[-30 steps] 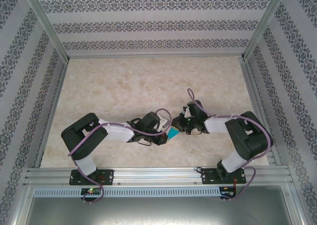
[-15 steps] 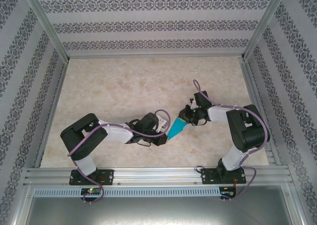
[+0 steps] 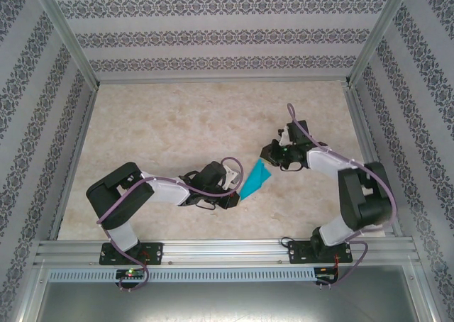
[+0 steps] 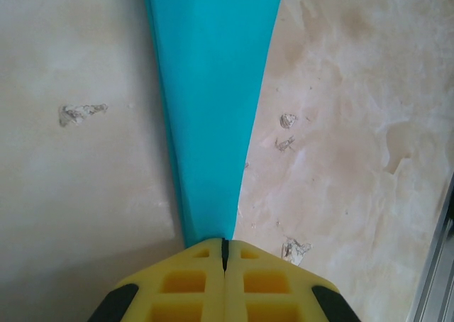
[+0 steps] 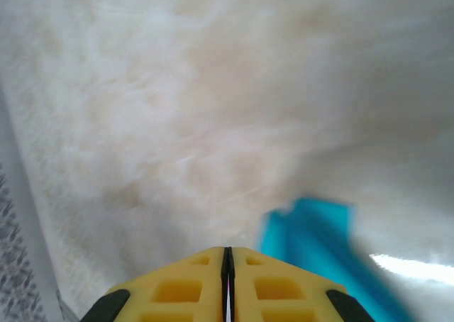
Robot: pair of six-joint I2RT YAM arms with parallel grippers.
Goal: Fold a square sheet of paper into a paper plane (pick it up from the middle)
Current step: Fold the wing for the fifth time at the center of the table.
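Note:
The square sheet of paper is folded into a slim teal paper plane (image 3: 255,179), a long narrow wedge lying low over the marbled table. My left gripper (image 3: 234,196) is shut on its narrow tip. In the left wrist view the paper plane (image 4: 213,88) widens away from the closed yellow left gripper (image 4: 225,245). My right gripper (image 3: 268,152) hovers just beyond the plane's wide end, apart from it and slightly open with nothing held. The right wrist view is blurred: the paper plane (image 5: 319,244) lies to the right of the slightly open right gripper (image 5: 228,254).
Aluminium frame rails (image 3: 213,251) run along the near edge and both sides of the table, with patterned walls (image 3: 213,38) behind. A metal rail (image 4: 436,265) shows at the right of the left wrist view. Bare tabletop (image 3: 177,123) stretches toward the back.
The right arm has swung up and to the right, away from the plane's wide end, leaving more of the teal paper uncovered. The left gripper has stayed put, still holding the tip.

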